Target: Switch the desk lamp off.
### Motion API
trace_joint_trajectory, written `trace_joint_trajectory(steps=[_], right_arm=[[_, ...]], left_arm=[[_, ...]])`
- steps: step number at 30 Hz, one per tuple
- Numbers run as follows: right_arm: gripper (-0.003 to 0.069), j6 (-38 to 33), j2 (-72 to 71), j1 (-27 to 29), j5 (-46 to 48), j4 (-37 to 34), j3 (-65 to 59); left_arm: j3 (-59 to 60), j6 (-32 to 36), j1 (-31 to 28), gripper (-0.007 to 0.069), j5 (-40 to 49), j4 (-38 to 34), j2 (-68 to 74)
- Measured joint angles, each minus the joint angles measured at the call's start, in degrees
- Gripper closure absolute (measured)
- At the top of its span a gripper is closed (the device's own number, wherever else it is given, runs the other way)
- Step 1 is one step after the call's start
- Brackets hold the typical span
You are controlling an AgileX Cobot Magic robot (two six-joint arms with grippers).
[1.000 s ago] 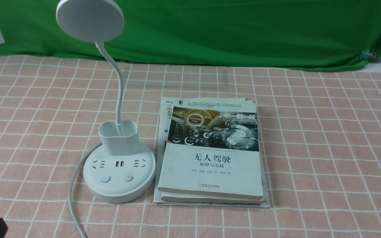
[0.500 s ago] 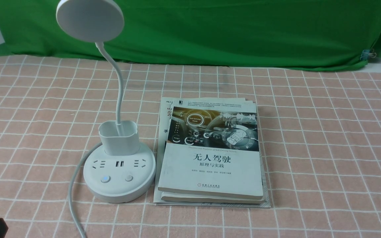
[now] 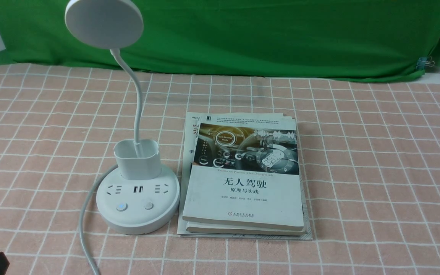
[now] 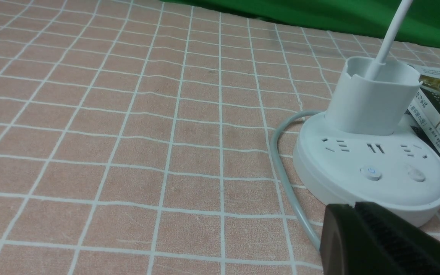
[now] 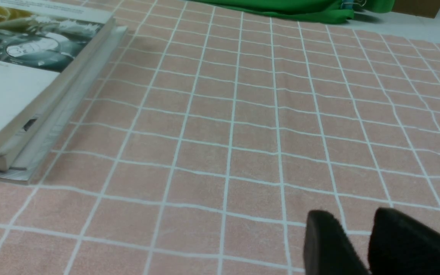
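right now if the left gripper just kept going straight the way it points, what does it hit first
Most likely the checked cloth: the left gripper points past the round base, at the open cloth to its left. Depth is unclear, so the cord beside it could be brushed first.

White desk lamp stood upright on the checked cloth, disc head raised on a curved thin neck, cup holder on round base, left button lit blue, cord trailed forward
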State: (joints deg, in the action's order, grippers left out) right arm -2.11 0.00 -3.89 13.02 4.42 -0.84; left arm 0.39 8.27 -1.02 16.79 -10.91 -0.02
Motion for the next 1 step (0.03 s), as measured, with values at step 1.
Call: trace_joint_trajectory(steps=[1], right_arm=[[0.0419,0.0,0.0,0.0,0.0,0.0,0.0]], left_arm=[[0.0,0.0,0.0,0.0622,0.0,0.0,0.0]])
